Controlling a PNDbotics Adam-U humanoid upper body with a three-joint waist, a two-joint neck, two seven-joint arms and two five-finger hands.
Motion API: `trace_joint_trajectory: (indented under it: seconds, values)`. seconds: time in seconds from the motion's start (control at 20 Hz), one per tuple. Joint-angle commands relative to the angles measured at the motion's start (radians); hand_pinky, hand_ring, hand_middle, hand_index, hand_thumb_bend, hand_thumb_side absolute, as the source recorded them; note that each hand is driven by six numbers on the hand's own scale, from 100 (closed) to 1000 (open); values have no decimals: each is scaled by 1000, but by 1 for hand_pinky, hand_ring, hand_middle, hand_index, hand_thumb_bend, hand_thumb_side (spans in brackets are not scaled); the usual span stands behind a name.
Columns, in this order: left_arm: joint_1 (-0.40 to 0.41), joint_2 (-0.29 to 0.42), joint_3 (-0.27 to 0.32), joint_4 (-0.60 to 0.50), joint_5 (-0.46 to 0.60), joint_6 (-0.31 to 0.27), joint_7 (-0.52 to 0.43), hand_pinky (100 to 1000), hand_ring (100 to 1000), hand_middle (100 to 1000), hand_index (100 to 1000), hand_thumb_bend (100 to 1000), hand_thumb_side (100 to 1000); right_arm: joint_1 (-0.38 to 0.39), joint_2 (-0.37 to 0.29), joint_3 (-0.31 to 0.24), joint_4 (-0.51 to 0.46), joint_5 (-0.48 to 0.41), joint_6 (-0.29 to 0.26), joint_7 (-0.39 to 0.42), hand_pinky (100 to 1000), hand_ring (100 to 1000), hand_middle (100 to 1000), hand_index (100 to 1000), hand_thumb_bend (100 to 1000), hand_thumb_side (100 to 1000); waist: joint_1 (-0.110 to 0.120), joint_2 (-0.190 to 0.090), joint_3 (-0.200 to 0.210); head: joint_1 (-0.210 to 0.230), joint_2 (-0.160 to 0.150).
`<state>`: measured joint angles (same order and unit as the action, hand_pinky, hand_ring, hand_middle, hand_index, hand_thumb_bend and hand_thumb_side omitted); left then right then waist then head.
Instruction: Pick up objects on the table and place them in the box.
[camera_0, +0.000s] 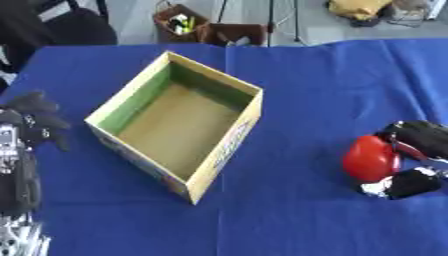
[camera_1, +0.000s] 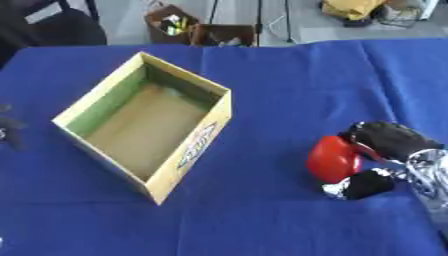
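**Right hand at red object, box empty to its left**

Item: red object (camera_1: 333, 159), rounded, on the blue desk (camera_0: 306, 75) at the right side. Long axis: none clear, the object looks about round.

Right hand (camera_1: 385, 150): enters from the right edge, black with silver parts. Its fingers (camera_1: 389, 137) curl over the top of the red object and the thumb closes in from below, so the object sits in the crook between them; it appears pinched, though lift-off cannot be confirmed.

Left hand (camera_0: 35, 117): at the left edge beside the box, fingers relaxed, holding nothing.

Box (camera_0: 223, 82): open cardboard, set askew, nothing visible inside. It lies well apart from the red object, to that hand's left; the carry would run leftward across bare cloth. The right hand is clearly the nearer.

View difference: the right eye view shows more of the right wrist; the left eye view shows the left hand almost whole, which the other barely catches.
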<state>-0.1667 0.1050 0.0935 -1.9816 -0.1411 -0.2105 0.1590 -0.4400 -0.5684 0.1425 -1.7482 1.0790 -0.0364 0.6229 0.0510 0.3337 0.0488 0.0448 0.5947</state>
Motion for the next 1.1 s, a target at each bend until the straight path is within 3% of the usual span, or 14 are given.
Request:
trace_joint_trajectory:
  seconds: [0.05,0.5,0.75,1.0,1.05,1.1]
  values:
    - [-6,9,5,-18,-1,0,-3,289,497,571,750,100,932,-21,-18,-8,-32,-14,14,-42,358,450,440,672,100,769,-4,-16,0,-2,-12]
    - [-4,9,3,-18,-1,2,-6,289,497,571,750,100,931,-107,-52,12,-36,-15,25,-165,330,435,400,607,100,866,-9,-19,4,-2,-7]
    - [1,11,0,-18,1,3,-10,289,497,571,750,100,931,-232,-81,43,-20,-39,11,-214,316,420,364,580,100,897,-14,-24,16,-5,1]
    - [3,11,-2,-18,2,4,-13,288,497,571,749,100,932,-368,-65,77,15,-104,-7,-227,305,407,341,568,100,900,-19,-28,30,-10,6]
    - [4,11,-3,-18,3,5,-14,288,497,571,749,100,932,-398,-57,85,27,-115,-12,-228,305,407,340,568,100,1000,-21,-28,33,-11,7]
    - [4,11,-3,-18,3,5,-15,288,497,571,749,100,933,-426,-48,93,41,-124,-17,-227,306,407,340,568,100,902,-22,-28,36,-12,8]
